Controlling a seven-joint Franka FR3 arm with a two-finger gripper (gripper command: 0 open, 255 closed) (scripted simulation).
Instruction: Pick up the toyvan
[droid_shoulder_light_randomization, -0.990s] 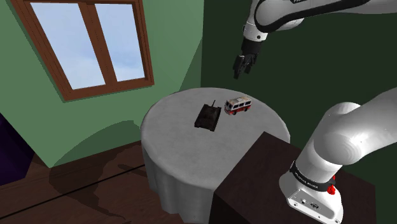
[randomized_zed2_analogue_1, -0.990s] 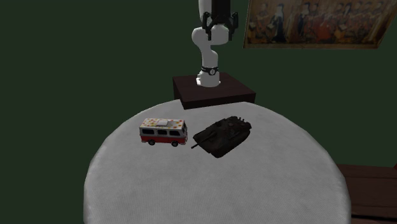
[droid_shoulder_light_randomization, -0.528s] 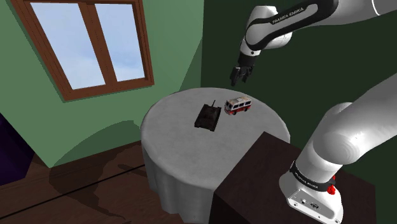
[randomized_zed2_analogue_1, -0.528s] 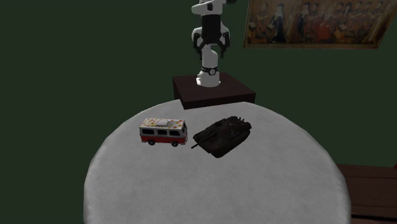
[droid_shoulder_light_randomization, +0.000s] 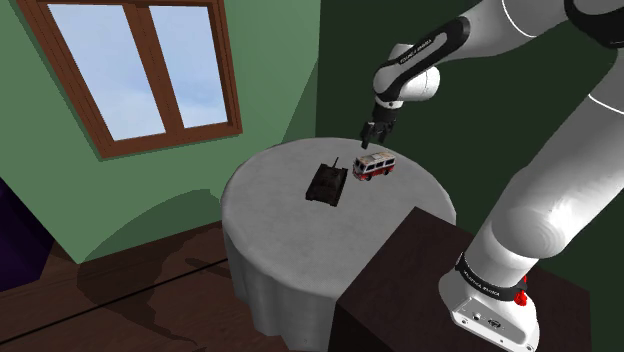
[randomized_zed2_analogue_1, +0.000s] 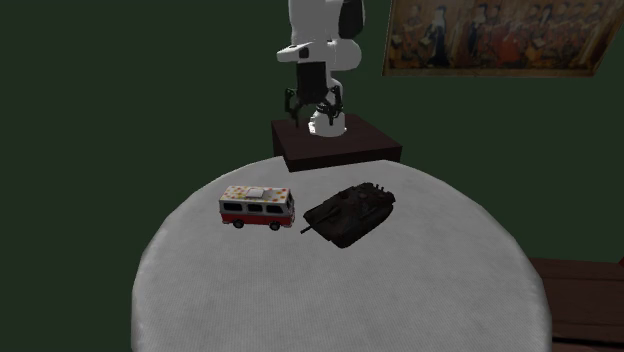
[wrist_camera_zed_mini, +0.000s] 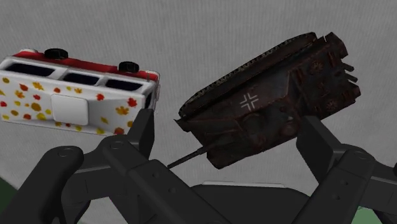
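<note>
Toy van (droid_shoulder_light_randomization: 374, 165) (randomized_zed2_analogue_1: 258, 206) (wrist_camera_zed_mini: 76, 95), white roof with orange-red spots, red lower band: upright on its wheels on the round grey-white cloth-covered tabletop (droid_shoulder_light_randomization: 300, 230) (randomized_zed2_analogue_1: 400, 290) (wrist_camera_zed_mini: 191, 38), on the side toward the arm. Dark rusty-brown toy tank (droid_shoulder_light_randomization: 327, 183) (randomized_zed2_analogue_1: 348, 210) (wrist_camera_zed_mini: 280, 95) just beside it, not touching; barrel points toward the van. Black two-finger tool (droid_shoulder_light_randomization: 372, 135) (randomized_zed2_analogue_1: 313, 108) (wrist_camera_zed_mini: 229, 127) hovers above the tank, clear of it. Fingers wide apart, nothing gripped. Wrist view: the tank's front lies in line with the gap.
</note>
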